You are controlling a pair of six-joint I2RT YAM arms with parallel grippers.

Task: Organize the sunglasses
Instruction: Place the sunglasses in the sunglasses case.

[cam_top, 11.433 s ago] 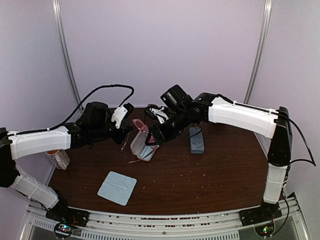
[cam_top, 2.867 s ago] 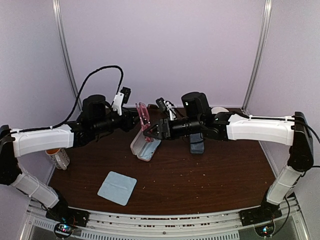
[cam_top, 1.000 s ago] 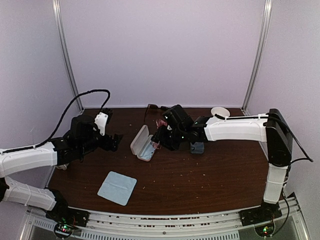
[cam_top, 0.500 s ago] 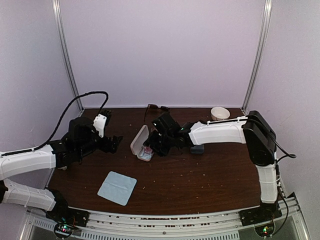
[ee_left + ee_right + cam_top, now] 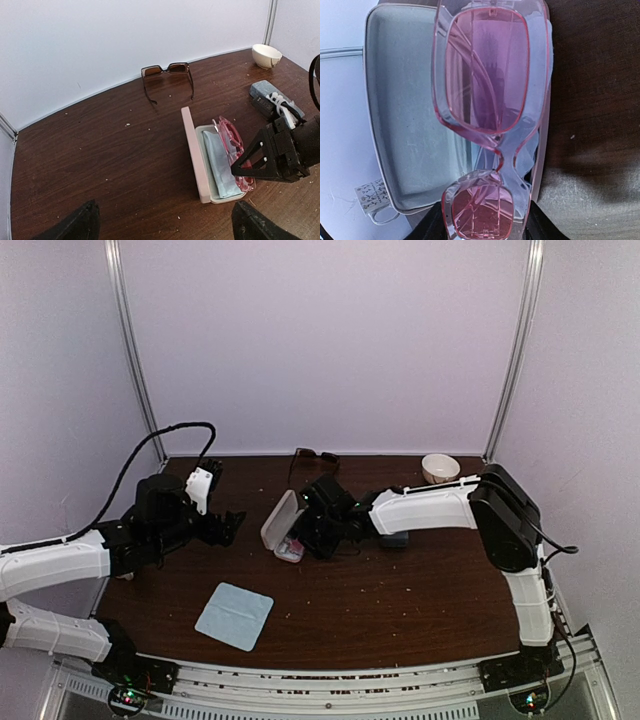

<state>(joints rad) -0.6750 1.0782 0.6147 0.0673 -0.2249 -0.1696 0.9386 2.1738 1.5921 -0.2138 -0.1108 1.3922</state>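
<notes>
Pink sunglasses [image 5: 490, 75] with a clear pink frame and rose lenses hang folded over the tray of an open pink case [image 5: 405, 125]. My right gripper [image 5: 482, 225] is shut on their near lens. From the left wrist they [image 5: 232, 150] lie along the tray's right rim, above a folded light-blue cloth [image 5: 217, 162]; I cannot tell whether they touch it. In the top view the right gripper [image 5: 305, 533] is at the case [image 5: 281, 521]. A brown-lensed pair [image 5: 167, 70] stands alone by the back wall [image 5: 315, 455]. My left gripper [image 5: 232, 525] is open and empty, left of the case.
A grey-blue case [image 5: 265, 90] lies right of the pink case, partly under the right arm [image 5: 430, 508]. A white bowl [image 5: 440, 468] stands at the back right. A light-blue cloth [image 5: 234, 615] lies flat near the front left.
The right arm has moved down, bringing the pink sunglasses over the case's tray. The left arm has moved a little left and its jaws have opened wide.
</notes>
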